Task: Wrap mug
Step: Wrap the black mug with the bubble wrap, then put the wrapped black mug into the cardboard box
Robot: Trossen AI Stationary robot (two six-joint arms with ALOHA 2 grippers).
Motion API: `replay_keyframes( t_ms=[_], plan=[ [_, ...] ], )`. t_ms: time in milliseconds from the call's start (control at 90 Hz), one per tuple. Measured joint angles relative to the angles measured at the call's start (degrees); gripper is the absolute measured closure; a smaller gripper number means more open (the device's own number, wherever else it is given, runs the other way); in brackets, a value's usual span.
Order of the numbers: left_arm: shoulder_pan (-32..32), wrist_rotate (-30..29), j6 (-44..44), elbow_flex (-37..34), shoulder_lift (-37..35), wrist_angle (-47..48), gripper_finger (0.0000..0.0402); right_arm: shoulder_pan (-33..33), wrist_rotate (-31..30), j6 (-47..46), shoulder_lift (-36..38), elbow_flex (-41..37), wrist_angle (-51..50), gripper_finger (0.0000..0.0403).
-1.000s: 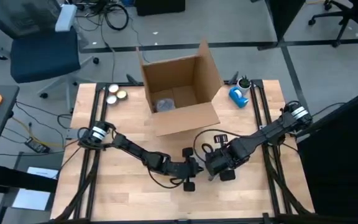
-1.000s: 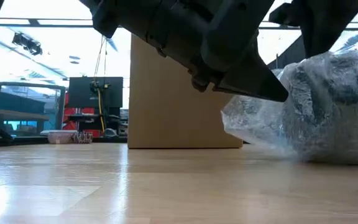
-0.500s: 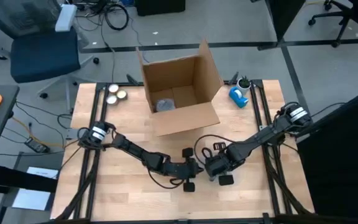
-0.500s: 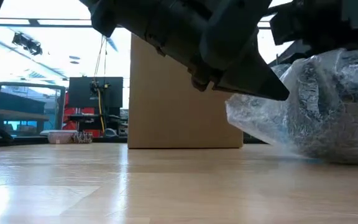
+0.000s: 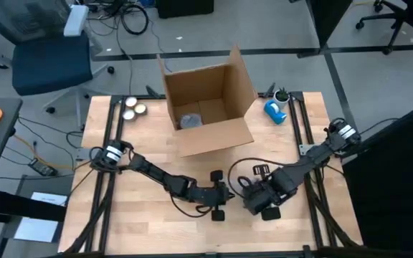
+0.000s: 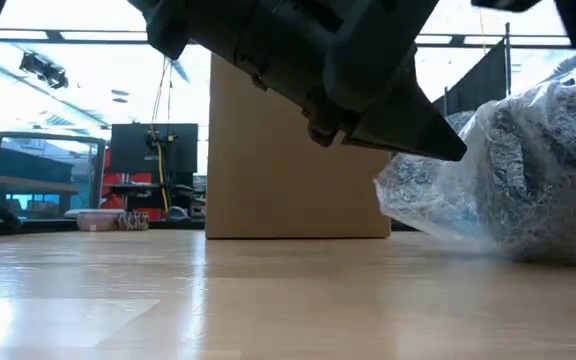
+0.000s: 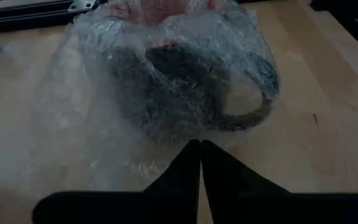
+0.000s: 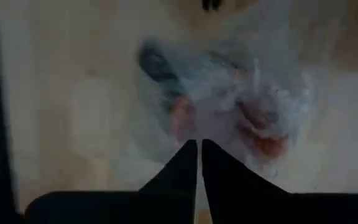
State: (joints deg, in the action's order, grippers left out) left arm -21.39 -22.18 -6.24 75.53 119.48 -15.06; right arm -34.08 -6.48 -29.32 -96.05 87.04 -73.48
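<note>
The bubble-wrapped mug point(image 7: 191, 81) lies on the wooden table point(image 5: 142, 222) in the lower middle of the high view, between the two grippers; its dark handle shows through the wrap in the left wrist view. The left gripper point(image 7: 200, 163) sits low beside it, fingers pressed together and empty. The right gripper point(image 8: 199, 160) hangs just above the bundle, fingers together. An open cardboard box point(image 5: 210, 107) stands in the upper centre. No readable writing shows anywhere
</note>
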Motion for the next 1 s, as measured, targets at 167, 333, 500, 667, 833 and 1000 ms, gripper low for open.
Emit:
replay_keyframes(
  t_ms=[167,333,500,667,833,1000],
  plan=[
    [0.00,0.01,0.00,0.00,0.00,0.17,0.0402,-0.79,2.22,-1.34,0.00,-0.35,-0.34,0.0367],
    [0.00,-0.01,0.00,0.00,0.00,0.15,0.0402,-1.03,3.47,-0.64,0.00,-1.70,0.53,0.0294],
    [-0.04,0.00,-0.01,0.00,0.00,0.15,0.0402,-1.25,3.35,0.56,0.00,-5.63,2.61,0.0230],
    [-0.46,0.01,-0.20,0.00,0.00,-0.16,0.0402,-0.17,3.23,2.44,0.00,-12.56,6.10,0.0196],
    [-0.55,0.01,-0.20,0.00,0.00,-0.30,0.0402,2.61,4.52,2.50,0.11,-18.96,17.16,0.0186],
    [-0.50,-0.01,-0.17,0.00,0.00,-0.33,0.0402,4.61,4.44,4.89,0.02,-23.66,24.51,0.0195]
  ],
)
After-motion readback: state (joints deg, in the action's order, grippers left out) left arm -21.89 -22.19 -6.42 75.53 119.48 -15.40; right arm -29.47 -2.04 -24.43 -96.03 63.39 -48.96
